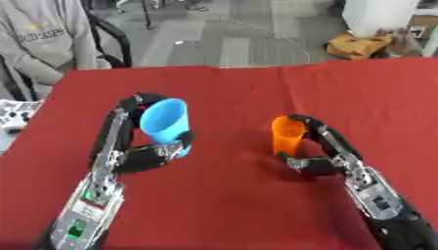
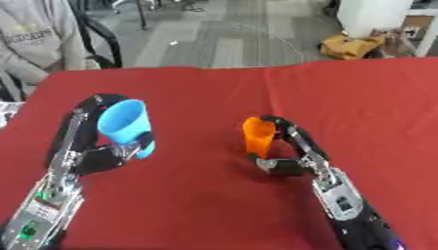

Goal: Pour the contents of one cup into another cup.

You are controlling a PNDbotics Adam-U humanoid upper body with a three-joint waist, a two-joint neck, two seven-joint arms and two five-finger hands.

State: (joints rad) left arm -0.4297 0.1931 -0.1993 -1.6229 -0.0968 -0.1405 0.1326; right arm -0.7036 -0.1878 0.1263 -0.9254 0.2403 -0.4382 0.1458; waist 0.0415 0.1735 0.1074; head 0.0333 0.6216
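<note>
Left hand [image 1: 145, 156] was wrapped around the blue cup [image 1: 166, 124], fingers curled over the far side and thumb across the near lower wall, cup tipped so its mouth leaned toward the far left. It was held at the left of the red table [image 1: 222, 205]; its base was lifted well clear of the cloth. Right hand [image 1: 318, 158] was closed around the orange cup [image 1: 287, 134], fingers running up the cup's right side, thumb low near the base. That cup stood roughly upright at centre right, seemingly on the table, well apart from the blue one.

Handling, as a judgement: both looked like small thin plastic cups, light, fairly stiff at the rim but likely to flex at mid-wall if squeezed. Smooth sides, so probably a bit slippery against hard fingers. Not fragile, but easy to knock over or crush out of shape. Contents weren't visible in either cup; probably little weight either way.

Where to hold: mid-to-lower wall, fingers on one side and thumb opposite, leaving the rim free so the pour isn't blocked. The blue cup's hold looked about right for that. The receiving cup would do best held low and kept upright, its mouth open to the other.

Risk: a tapered cup sliding up out of the hold when tipped, and the cups being far enough apart that one must travel before pouring.
</note>
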